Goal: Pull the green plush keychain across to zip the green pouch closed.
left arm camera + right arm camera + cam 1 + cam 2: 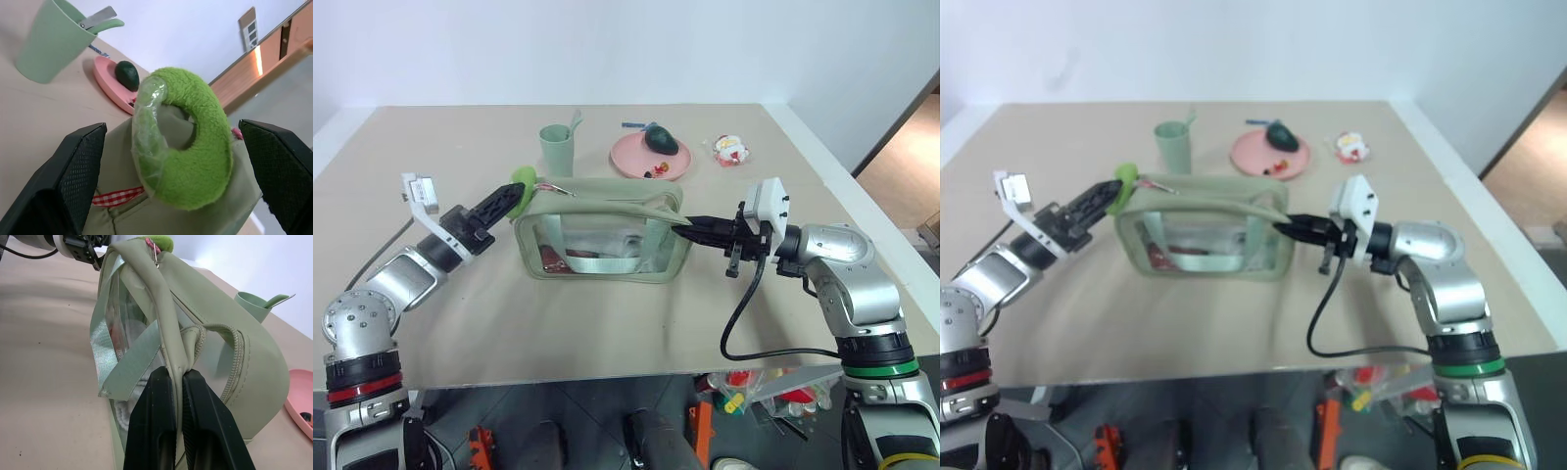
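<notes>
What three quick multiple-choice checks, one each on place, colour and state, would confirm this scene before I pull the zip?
1. Where is the green plush keychain?
A. Between the open fingers of the left claw
B. On the pink plate
C. Inside the cup

2. What colour is the plate behind the pouch?
A. Blue
B. Pink
C. White

3. What is the right claw doing?
A. Hanging open above the table
B. Holding the cup
C. Shut on the pouch's end seam

Answers:
1. A: the left wrist view shows the plush loop between the two spread black fingers.
2. B: both head views show a pink plate beside the pale green cup.
3. C: the right wrist view shows both fingers pressed together on the fabric.
</notes>
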Tool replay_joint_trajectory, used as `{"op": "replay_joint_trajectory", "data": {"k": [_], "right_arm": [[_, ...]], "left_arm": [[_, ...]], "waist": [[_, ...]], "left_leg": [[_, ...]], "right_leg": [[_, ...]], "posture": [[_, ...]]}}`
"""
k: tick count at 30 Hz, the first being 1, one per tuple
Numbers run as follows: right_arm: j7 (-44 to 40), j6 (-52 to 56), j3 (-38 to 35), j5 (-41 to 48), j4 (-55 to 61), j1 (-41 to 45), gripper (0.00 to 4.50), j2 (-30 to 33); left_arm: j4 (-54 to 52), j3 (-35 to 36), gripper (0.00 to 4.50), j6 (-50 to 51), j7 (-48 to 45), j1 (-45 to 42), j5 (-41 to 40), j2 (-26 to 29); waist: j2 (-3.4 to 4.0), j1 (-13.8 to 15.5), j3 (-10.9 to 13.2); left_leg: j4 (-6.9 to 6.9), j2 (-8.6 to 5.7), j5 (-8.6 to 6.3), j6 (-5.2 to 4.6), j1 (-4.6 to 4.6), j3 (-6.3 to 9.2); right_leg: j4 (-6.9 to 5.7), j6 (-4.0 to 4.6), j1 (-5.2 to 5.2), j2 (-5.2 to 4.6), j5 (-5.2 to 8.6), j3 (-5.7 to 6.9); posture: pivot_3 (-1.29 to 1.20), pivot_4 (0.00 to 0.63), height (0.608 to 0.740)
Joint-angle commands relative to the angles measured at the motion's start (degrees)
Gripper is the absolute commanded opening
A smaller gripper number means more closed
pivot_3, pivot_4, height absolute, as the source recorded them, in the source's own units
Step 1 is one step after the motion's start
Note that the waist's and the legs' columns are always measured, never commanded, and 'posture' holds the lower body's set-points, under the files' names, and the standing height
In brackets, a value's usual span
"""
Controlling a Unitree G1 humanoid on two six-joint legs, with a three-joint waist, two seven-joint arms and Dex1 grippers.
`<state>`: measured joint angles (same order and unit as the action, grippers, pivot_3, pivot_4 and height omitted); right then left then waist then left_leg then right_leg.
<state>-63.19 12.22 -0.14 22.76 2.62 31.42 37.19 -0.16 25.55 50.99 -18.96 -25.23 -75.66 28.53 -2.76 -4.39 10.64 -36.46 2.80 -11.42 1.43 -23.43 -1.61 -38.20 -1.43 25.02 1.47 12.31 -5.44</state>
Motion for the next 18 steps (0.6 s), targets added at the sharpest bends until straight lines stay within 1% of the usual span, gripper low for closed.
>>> {"op": "replay_joint_trajectory", "data": {"k": [1,2,3,4,5,8,9,10,11,12,13,18], "right_arm": [[0.0,-1.1,-0.9,-0.1,1.9,-0.2,0.00,0.8],[-0.1,-1.2,-0.9,-0.2,1.8,-0.3,0.00,0.9],[-0.1,-1.3,-0.9,-0.2,1.8,-0.3,0.00,0.9],[-0.1,-1.3,-0.9,-0.2,1.8,-0.3,0.00,1.0],[-0.1,-1.4,-0.9,-0.2,1.8,-0.4,0.00,1.0],[-0.1,-1.6,-0.8,-0.3,1.6,-0.5,0.00,1.2],[-0.2,-1.8,-0.8,-0.5,1.5,-0.5,0.00,1.2],[-0.3,-1.9,-0.8,-0.6,1.4,-0.5,0.00,1.3],[-0.3,-2.0,-0.8,-0.6,1.2,-0.4,0.00,1.3],[-0.4,-2.0,-0.8,-0.7,1.2,-0.4,0.00,1.3],[-0.4,-2.0,-0.8,-0.7,1.2,-0.4,0.00,1.3],[-0.6,-2.5,-0.6,-1.1,1.1,-0.4,0.00,1.5]], "left_arm": [[1.2,2.6,3.99,0.8,1.4,-1.3,-3.8,-0.9],[1.6,2.7,3.80,0.8,1.6,-1.3,-3.9,-0.9],[1.8,2.7,3.46,0.8,1.7,-1.2,-3.9,-0.9],[1.9,2.7,2.99,0.9,1.5,-1.1,-3.8,-0.8],[1.9,2.7,2.72,1.0,1.4,-1.0,-3.8,-0.7],[1.9,2.7,1.67,1.3,1.2,-1.1,-3.8,-0.7],[1.7,2.7,1.39,1.4,1.0,-1.1,-3.9,-0.6],[1.6,2.7,0.96,1.4,0.9,-1.2,-4.0,-0.7],[1.5,2.8,0.69,1.5,1.0,-1.3,-4.2,-0.7],[1.4,2.7,0.26,1.6,0.6,-1.5,-4.3,-0.6],[1.2,2.7,0.06,1.7,0.4,-1.7,-4.4,-0.5],[-1.1,3.1,0.06,2.0,0.9,-4.0,-6.6,0.4]], "waist": [[0.00,0.0,0.0],[0.00,0.0,0.0],[0.00,0.0,0.0],[0.00,0.0,0.0],[0.00,0.0,0.0],[0.00,0.1,0.0],[0.00,0.1,0.0],[0.00,0.1,0.0],[0.00,0.1,0.0],[0.00,0.1,0.0],[0.00,0.1,0.0],[0.00,0.1,0.0]], "left_leg": [[0.00,0.00,0.00,0.00,0.00,0.00],[0.00,0.00,0.00,0.00,0.00,0.01],[0.00,0.00,0.00,0.00,0.00,0.01],[0.00,0.00,0.00,0.00,0.00,0.01],[0.00,0.00,0.00,0.00,-0.01,0.01],[0.00,-0.01,0.00,0.00,-0.01,0.01],[0.00,-0.01,0.00,0.00,-0.01,0.01],[0.00,-0.02,0.00,0.00,-0.01,0.00],[0.00,-0.02,0.00,0.00,-0.01,0.00],[0.00,-0.02,0.00,0.00,-0.01,0.00],[0.00,-0.02,0.00,0.01,-0.01,0.00],[0.00,-0.02,0.00,0.01,-0.02,0.01]], "right_leg": [[0.00,0.00,0.00,0.00,0.00,0.01],[0.00,0.00,0.00,0.00,0.00,0.01],[0.00,0.00,0.00,0.00,0.00,0.01],[0.00,0.00,0.00,0.00,0.00,0.01],[0.00,0.00,0.00,0.00,0.00,0.01],[0.00,0.00,0.00,-0.01,0.00,0.01],[0.01,0.00,0.00,-0.01,0.00,0.00],[0.01,0.00,0.00,-0.01,0.00,0.00],[0.01,-0.01,0.00,-0.02,0.00,-0.01],[0.01,-0.01,0.00,-0.02,0.00,-0.01],[0.01,-0.01,0.00,-0.01,0.00,-0.01],[0.01,-0.01,0.00,-0.01,0.00,0.01]], "posture": [[0.00,0.150,0.740],[0.00,0.150,0.740],[0.00,0.150,0.740],[0.00,0.150,0.740],[0.00,0.150,0.740],[0.00,0.150,0.740],[0.00,0.150,0.740],[0.00,0.150,0.740],[0.00,0.150,0.740],[0.00,0.150,0.740],[0.00,0.150,0.740],[0.00,0.150,0.740]]}}
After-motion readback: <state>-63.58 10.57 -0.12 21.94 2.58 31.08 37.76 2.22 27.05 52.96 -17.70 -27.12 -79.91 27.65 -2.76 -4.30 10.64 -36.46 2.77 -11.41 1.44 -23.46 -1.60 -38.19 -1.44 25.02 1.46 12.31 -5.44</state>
